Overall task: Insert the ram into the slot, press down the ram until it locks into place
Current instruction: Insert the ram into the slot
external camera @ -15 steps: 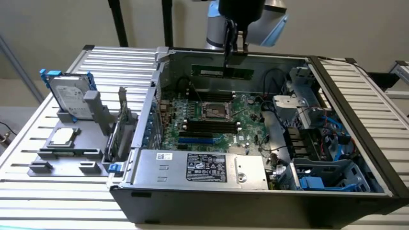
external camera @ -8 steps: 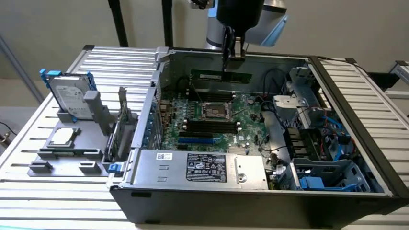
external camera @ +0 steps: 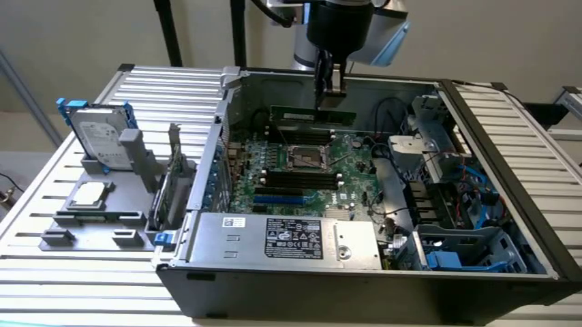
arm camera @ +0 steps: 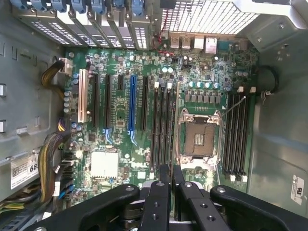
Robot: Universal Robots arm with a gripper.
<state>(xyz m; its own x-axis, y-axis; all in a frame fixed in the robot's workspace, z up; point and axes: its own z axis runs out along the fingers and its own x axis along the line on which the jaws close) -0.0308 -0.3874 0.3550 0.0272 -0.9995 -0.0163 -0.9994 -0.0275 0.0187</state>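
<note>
Gripper [external camera: 329, 101] is clamped on the ram [external camera: 312, 115] by its upper edge, and the stick hangs on edge straight under the fingers, clear above the board. The slot [arm camera: 162, 130], 1 of several parallel black ones beside the CPU socket [arm camera: 198, 137], lies below the gripper. Ram's long axis runs parallel to it, apparently over the socket-side slot, not yet seated.

The ram [external camera: 300, 115], a long thin green stick, hangs level on its edge, clamped in the hand [external camera: 328, 102] above the board's empty black slots [external camera: 300, 180].
</note>
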